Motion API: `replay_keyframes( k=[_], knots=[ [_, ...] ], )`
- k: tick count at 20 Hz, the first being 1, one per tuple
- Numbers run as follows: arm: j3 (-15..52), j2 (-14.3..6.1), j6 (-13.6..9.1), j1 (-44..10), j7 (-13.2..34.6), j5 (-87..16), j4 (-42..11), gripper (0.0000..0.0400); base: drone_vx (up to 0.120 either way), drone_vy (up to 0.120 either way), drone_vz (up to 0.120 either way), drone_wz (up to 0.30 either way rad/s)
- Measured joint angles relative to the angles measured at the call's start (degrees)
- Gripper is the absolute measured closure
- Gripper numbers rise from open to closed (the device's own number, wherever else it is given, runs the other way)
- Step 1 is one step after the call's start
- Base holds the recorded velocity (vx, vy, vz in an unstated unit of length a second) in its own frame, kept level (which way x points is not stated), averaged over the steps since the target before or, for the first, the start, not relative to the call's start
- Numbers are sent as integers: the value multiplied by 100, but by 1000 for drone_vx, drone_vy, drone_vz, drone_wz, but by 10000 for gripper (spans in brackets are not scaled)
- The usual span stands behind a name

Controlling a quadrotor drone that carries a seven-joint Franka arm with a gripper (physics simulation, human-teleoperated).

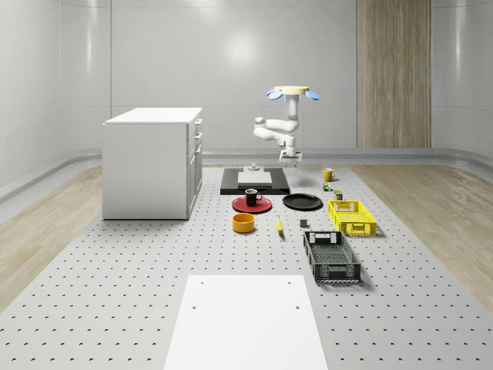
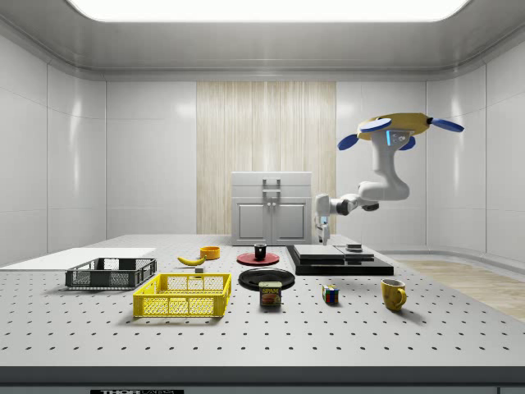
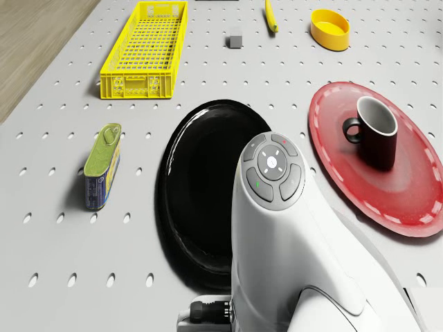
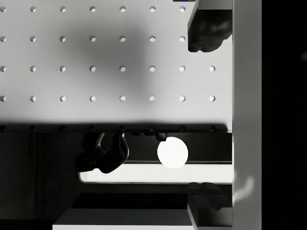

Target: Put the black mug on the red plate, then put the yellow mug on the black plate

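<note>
Black mug (image 1: 252,196) stands on the red plate (image 1: 239,205), gripper (image 1: 288,158) empty, fingers apart

Drone (image 1: 292,93) hovers; yellow mug (image 1: 328,174) sits well beside the gripper, black plate (image 1: 302,202) off to one side, open tabletop (image 1: 154,262) between

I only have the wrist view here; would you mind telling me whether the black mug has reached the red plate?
Observer: Yes, the black mug stands upright on the red plate.
Operator: Thank you. Where is the yellow mug?
Observer: The yellow mug sits on the table, apart from the black plate.
Operator: And the drone?
Observer: The drone hovers over the table's far end, with the gripper hanging above the black platform.
</note>
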Motion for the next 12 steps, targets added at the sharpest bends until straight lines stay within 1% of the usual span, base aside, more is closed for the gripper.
replay_keyframes(
  k=[12],
  knots=[
    [1,-14,13,-5,3,6,1,0,-120,120,0,0]
  ],
)
